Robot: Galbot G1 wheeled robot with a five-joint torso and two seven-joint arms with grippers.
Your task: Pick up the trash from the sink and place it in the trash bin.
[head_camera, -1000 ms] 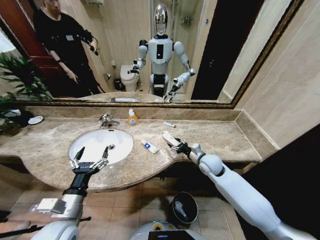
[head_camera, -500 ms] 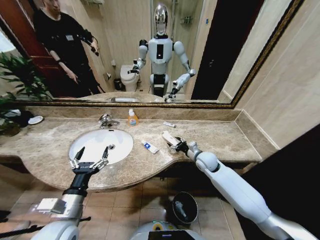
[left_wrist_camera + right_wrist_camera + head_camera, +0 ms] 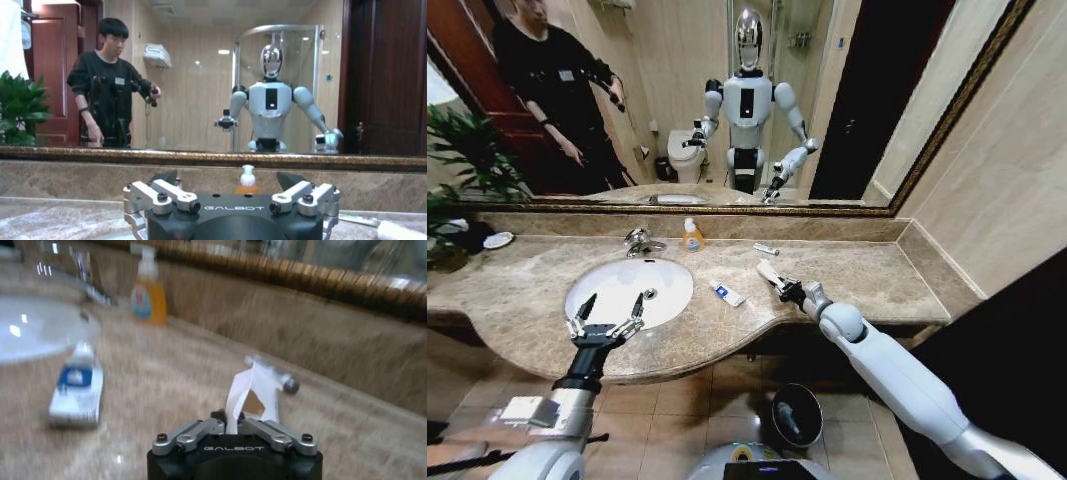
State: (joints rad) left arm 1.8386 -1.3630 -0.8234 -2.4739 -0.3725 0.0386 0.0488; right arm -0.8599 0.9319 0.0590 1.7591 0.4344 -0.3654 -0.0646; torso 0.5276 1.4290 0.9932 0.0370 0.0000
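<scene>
Nearest, on the floor under the worktop's edge, the trash bin (image 3: 796, 414) waits with its dark liner. Above it the right tool (image 3: 779, 288) is clamped on a flat white packet (image 3: 769, 272), held just clear of the marble worktop (image 3: 867, 275). So the pick looks done; next it likely needs carrying down to the bin. The left tool (image 3: 605, 322) hovers spread apart at the sink (image 3: 627, 288) rim. A white-and-blue packet (image 3: 727, 293) lies between the sink and the held one, a tiny tube (image 3: 766, 249) farther back. "GALBOT" reads on both tools.
</scene>
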